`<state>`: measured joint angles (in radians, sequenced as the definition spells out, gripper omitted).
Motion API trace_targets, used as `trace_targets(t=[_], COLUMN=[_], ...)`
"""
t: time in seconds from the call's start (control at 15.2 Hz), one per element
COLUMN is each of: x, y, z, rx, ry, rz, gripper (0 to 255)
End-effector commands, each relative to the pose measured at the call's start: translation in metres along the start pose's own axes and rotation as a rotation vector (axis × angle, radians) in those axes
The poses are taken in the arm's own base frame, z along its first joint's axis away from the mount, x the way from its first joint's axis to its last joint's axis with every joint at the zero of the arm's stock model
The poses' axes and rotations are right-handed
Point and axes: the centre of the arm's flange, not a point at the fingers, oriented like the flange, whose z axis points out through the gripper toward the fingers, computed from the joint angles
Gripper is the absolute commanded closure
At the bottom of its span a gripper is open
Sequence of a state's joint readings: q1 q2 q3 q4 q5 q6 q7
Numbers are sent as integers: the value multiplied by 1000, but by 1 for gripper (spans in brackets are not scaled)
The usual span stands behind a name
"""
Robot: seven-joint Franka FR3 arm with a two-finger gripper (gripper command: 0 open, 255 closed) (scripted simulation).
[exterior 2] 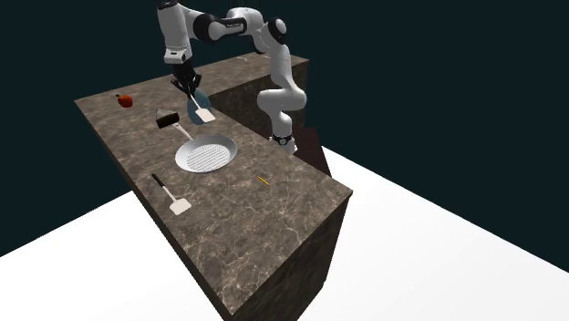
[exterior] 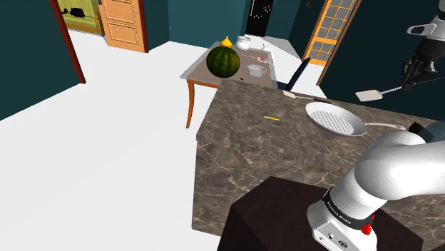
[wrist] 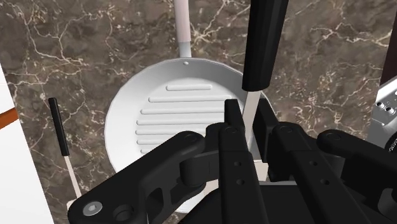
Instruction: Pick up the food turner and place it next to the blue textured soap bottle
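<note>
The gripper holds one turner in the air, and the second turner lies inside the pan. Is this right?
No. The gripper holds one turner in the air, but the second turner lies on the counter beside the pan, as the second exterior view shows.

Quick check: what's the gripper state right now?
Gripper: closed, holding the food turner.

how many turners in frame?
2. One turner hangs in the shut gripper above the counter. The second turner lies flat on the pan's other side, near the counter edge. None seems hidden.
</note>
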<state>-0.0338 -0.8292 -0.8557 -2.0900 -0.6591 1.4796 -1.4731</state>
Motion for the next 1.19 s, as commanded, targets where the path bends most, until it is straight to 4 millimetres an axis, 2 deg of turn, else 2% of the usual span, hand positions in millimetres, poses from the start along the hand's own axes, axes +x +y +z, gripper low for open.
trace_targets(t=[0.0,1.12], x=[1,7], y=[-1,-1], z=[11,101], rx=[0,0], ry=[0,0], rz=[0,0], gripper=[255,255])
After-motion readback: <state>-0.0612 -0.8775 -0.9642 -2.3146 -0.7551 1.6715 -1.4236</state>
